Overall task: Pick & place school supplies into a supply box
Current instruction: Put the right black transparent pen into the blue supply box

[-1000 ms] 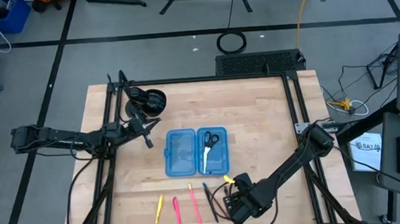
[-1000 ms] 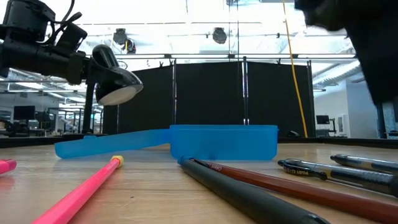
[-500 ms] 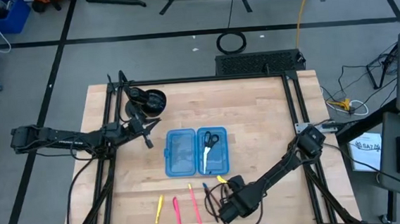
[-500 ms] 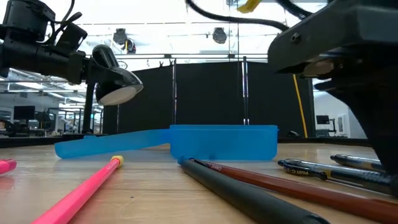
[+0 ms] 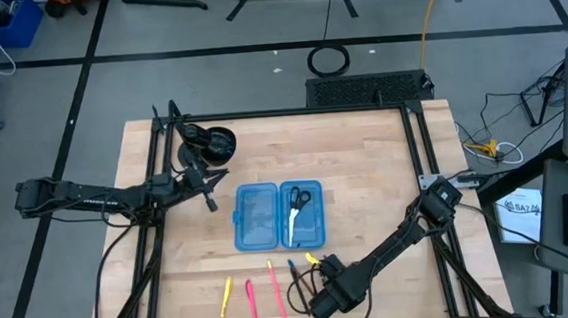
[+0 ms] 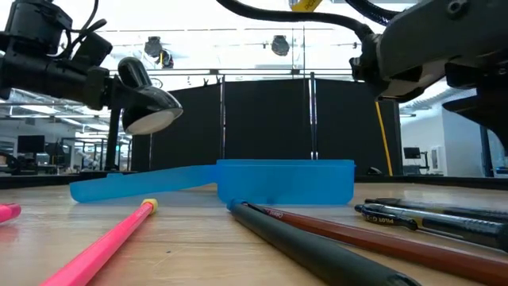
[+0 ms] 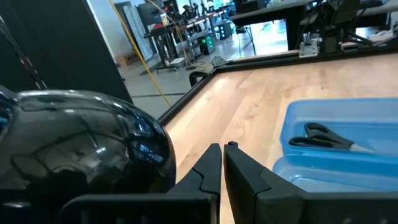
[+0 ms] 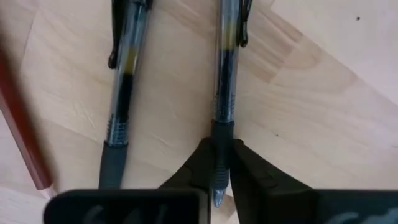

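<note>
Right wrist view shows the right gripper [image 8: 219,163] pinched on a clear-barrelled black pen [image 8: 225,93] lying at frame centre. Light, stiff and slick, it probably wants a mid-barrel hold. Left gripper [image 7: 222,163] hangs closed, empty, beside the translucent blue plastic box [image 7: 336,146].

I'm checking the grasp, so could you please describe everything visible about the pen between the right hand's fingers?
The pen is a slim clear-barrelled stick with dark ink inside, a black clip at one end and a dark grip section at the other. It lies flat on the wooden table, parallel to a second, similar pen and apart from it. The right hand is shut on its grip end, a finger touching each side. It has not been lifted.
</note>
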